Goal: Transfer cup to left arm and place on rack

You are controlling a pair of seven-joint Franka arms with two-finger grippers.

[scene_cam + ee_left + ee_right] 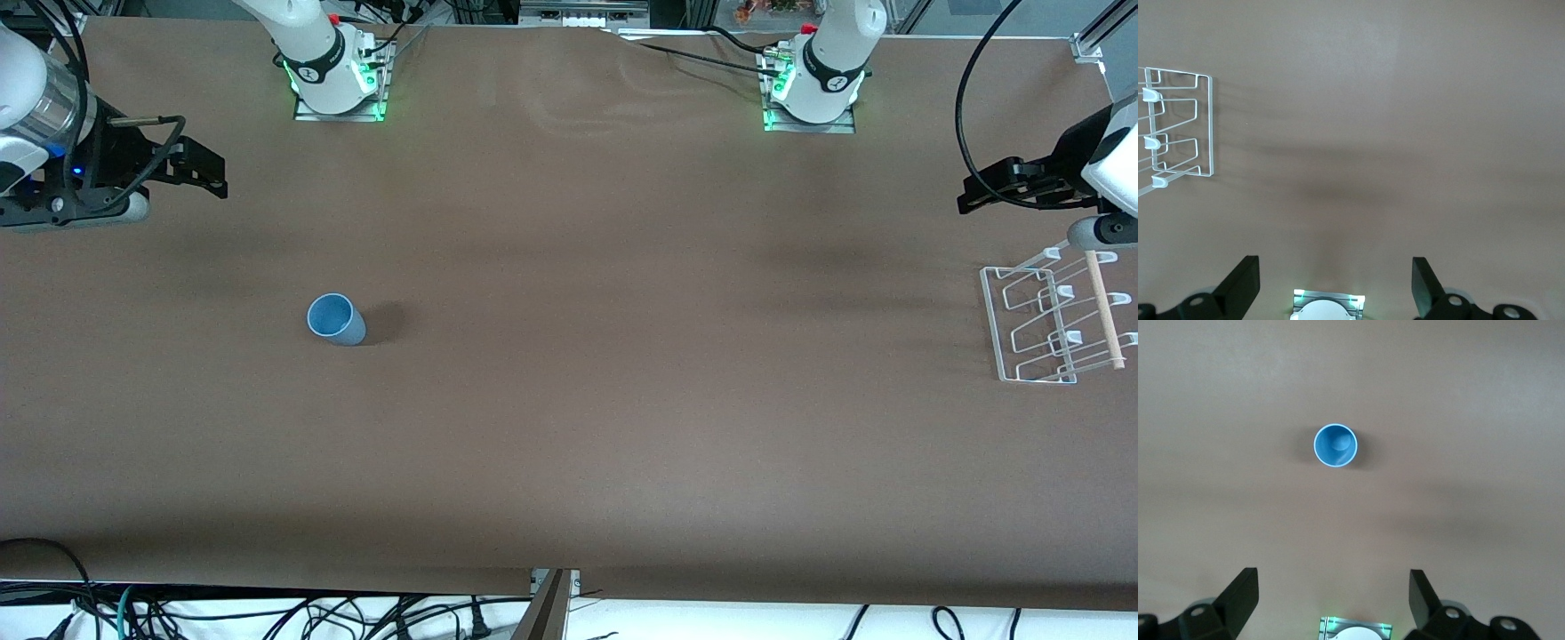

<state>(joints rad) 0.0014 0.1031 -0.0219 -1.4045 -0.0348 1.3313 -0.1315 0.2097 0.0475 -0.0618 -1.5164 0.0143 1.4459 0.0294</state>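
Upright cup (1335, 445) stands on the table, apart from the open right end effector (1331, 600).

A brown table covering (569, 427) spans the whole work surface, smooth and unmarked save for faint creases toward the edge farthest from the front camera. Two metal mounting plates (340, 108) lit green sit along that edge. Loose black cables (267, 615) lie tangled on a white surface past the edge nearest the camera. A grey bracket (553, 603) stands at that edge's middle.
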